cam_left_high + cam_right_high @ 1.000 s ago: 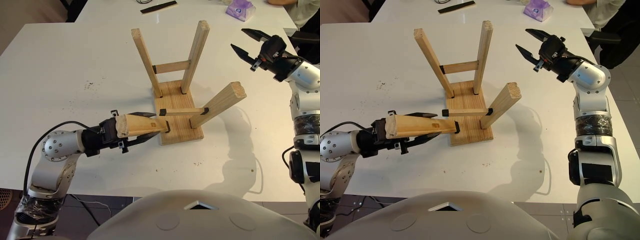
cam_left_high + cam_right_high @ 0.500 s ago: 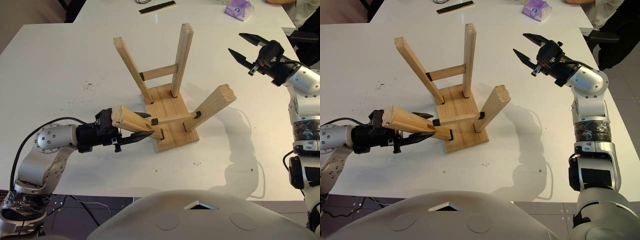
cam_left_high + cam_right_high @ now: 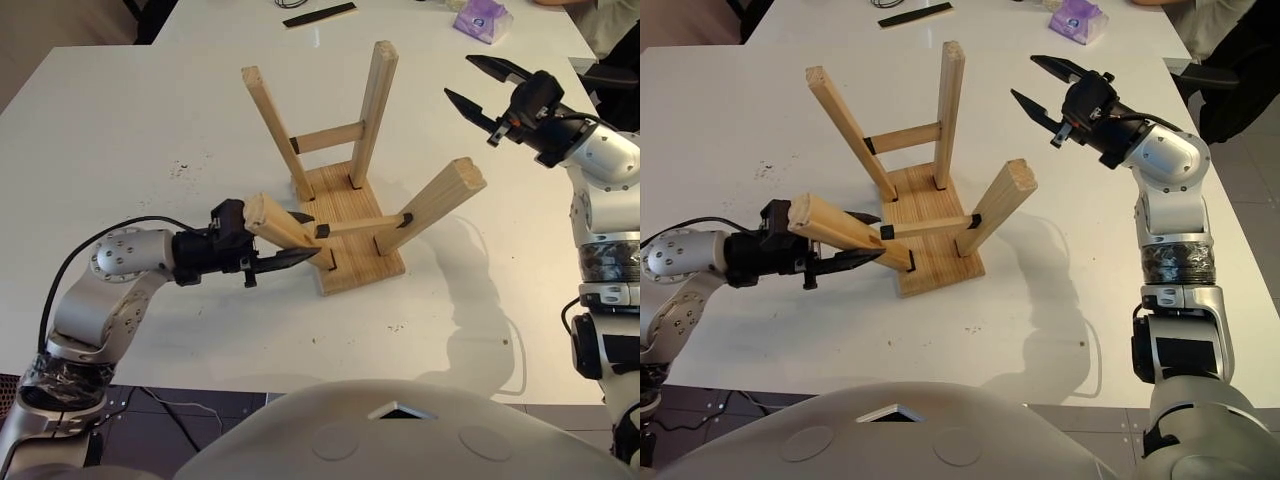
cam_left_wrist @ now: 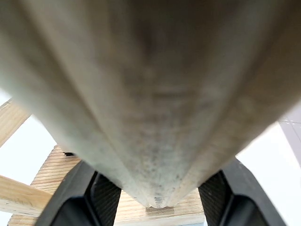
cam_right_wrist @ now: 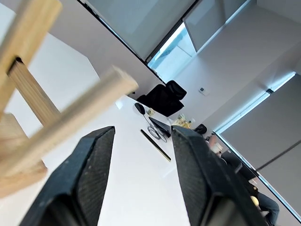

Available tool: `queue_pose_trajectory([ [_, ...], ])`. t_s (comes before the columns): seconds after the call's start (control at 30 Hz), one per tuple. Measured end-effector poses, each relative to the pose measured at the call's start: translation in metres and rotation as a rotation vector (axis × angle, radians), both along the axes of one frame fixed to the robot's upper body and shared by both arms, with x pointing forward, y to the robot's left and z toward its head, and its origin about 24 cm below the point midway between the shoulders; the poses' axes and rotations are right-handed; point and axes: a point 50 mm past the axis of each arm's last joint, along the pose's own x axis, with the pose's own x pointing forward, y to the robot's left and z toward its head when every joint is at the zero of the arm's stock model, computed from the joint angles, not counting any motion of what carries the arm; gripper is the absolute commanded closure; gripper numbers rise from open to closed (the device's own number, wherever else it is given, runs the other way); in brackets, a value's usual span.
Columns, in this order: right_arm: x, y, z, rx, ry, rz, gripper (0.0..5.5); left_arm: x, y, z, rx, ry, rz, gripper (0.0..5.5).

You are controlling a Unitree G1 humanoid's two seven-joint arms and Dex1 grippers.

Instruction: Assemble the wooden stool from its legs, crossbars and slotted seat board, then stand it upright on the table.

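1. Two fingers [image 4: 103, 197] of the left gripper [image 3: 292, 238] are clamped tight on the near left leg [image 3: 835, 222], one on each side, well down from its free end. On the left wrist cam the leg runs straight out between the pads.
2. Just past those fingertips, the leg's other end meets the slotted seat board [image 3: 355, 262]. The board lies flat on the white table [image 3: 150, 120], so the whole stool [image 3: 930, 230] is upside down with its legs poking up.
3. Also right off the fingertips, a short crossbar [image 3: 360, 225] with its end loose just short of the held leg runs across to the near right leg [image 3: 430, 205], which leans outward, away from the left gripper.
4. Further out from the left fingers, the two far legs [image 3: 272, 130] stand up off the board with a second crossbar [image 3: 328, 137] between them.
5. Right gripper [image 3: 460, 78] hangs in the air with its fingers [image 3: 495, 68] spread wide and nothing between them. The tips point toward the stool but are well apart from it.
6. Way beyond both sets of fingers, a black strip [image 3: 317, 14] and a purple packet [image 3: 480, 20] sit at the far end of the table.
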Motion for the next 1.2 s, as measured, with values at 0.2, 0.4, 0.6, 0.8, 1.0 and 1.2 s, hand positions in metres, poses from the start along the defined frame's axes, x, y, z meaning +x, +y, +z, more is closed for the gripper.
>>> queue_pose_trajectory([
  [0.2, -0.005, 0.009, 0.005, 0.05, 0.026, 0.024, 3.33, 0.007, -0.011, 0.002, 0.023, -0.007, 0.034, 3.46],
  [0.4, -0.011, 0.021, 0.014, 0.173, 0.067, 0.041, 3.33, 0.023, -0.022, 0.002, 0.05, -0.025, 0.049, 3.46],
  [0.6, -0.011, 0.015, 0.009, 0.23, 0.09, -0.028, 3.33, 0.035, -0.03, -0.001, 0.063, -0.044, 0.046, 3.46],
  [0.8, -0.012, 0.017, 0.011, 0.3, 0.163, -0.05, 3.33, 0.039, -0.031, -0.002, 0.048, -0.035, 0.055, 3.46],
  [1.0, -0.05, 0.067, 0.051, 0.533, 0.249, 0.273, 3.33, 0.048, -0.033, -0.003, 0.024, -0.013, 0.127, 3.46],
  [1.2, -0.073, 0.09, 0.06, 0.502, 0.278, 0.359, 3.33, 0.052, -0.036, -0.003, 0.027, -0.008, 0.153, 3.46],
])
